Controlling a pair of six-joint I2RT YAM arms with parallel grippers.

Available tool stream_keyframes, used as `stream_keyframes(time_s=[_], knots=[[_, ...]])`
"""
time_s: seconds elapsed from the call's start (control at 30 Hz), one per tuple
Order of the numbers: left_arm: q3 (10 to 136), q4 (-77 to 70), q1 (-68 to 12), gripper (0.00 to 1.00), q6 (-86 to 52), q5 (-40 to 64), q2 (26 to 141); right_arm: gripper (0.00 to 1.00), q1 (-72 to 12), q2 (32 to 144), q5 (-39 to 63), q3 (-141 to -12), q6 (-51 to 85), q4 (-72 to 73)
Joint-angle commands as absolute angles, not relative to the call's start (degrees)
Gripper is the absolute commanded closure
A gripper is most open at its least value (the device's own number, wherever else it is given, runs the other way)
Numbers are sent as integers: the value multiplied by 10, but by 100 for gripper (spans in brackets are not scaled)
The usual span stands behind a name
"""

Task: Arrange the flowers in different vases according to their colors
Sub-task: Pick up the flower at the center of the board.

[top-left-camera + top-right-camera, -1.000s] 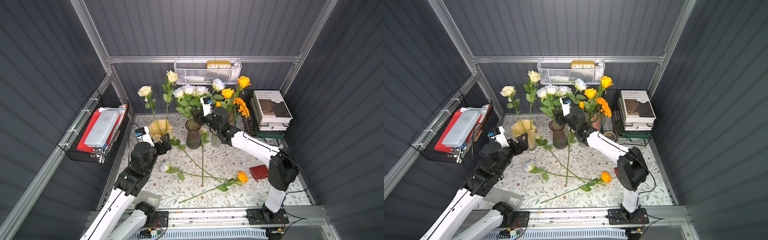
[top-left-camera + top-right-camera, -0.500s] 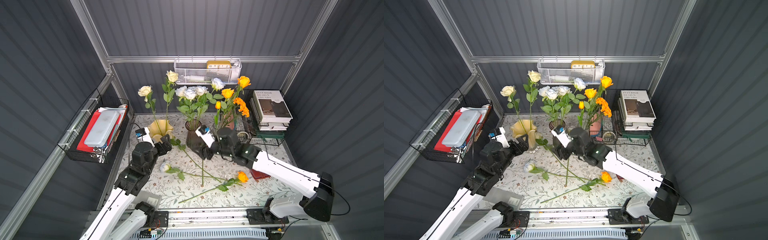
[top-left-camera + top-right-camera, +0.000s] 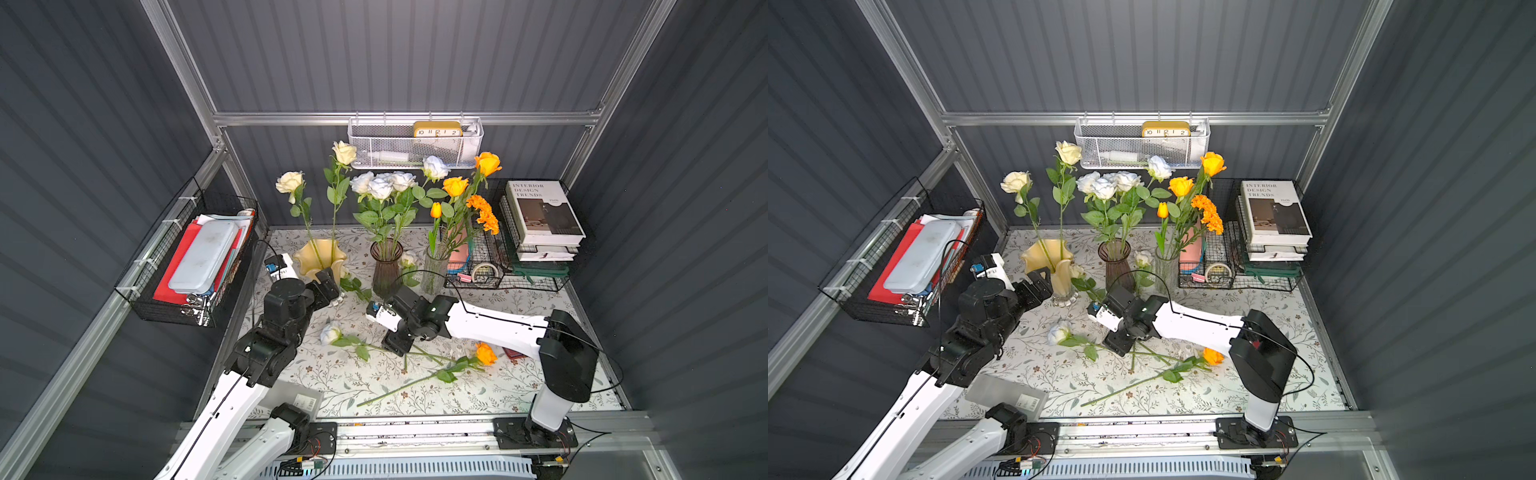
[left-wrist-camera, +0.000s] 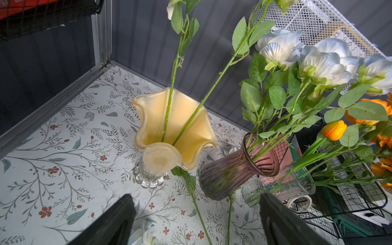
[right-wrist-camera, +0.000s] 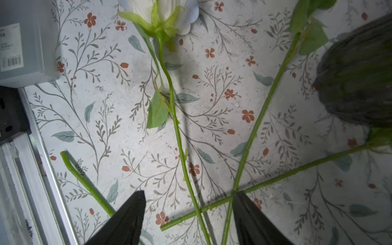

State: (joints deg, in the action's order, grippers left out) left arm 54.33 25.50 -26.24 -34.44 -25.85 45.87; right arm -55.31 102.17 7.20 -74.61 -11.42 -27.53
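The right hand (image 5: 188, 194) is held half open and empty. Only in the right wrist view are its fingers (image 5: 127, 214) seen straddling the stem of a loose white rose (image 3: 331, 333), a spot covered by the hand in both top views. The left hand (image 4: 195, 196) is spread wide, empty, beside the yellow vase (image 3: 319, 257) at the counter's (image 3: 498, 399) 10 o'clock. An orange rose (image 3: 485, 353) lies at 4 o'clock.
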Motion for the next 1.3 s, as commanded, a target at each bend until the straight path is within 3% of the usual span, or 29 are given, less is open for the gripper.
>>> stream_keyframes(time_s=[0.0, 0.53, 0.6, 0.7, 0.8, 1.07, 1.27], knots=[[553, 285, -259, 5, -364, -278, 457, 30, -565, 1051, 79, -770, -143, -294], [597, 273, -259, 5, -344, -273, 439, 37, -571, 1177, 54, -847, -138, -291], [602, 274, -259, 5, -340, -281, 432, 45, -571, 1188, 52, -854, -139, -284], [617, 284, -259, 4, -334, -299, 424, 67, -571, 1205, 43, -870, -143, -280], [630, 289, -259, 4, -326, -305, 421, 79, -571, 1216, 43, -888, -149, -280], [637, 290, -259, 4, -324, -311, 406, 99, -571, 1215, 42, -936, -151, -266], [614, 267, -259, 4, -335, -290, 395, 100, -572, 1181, 30, -969, -160, -219]])
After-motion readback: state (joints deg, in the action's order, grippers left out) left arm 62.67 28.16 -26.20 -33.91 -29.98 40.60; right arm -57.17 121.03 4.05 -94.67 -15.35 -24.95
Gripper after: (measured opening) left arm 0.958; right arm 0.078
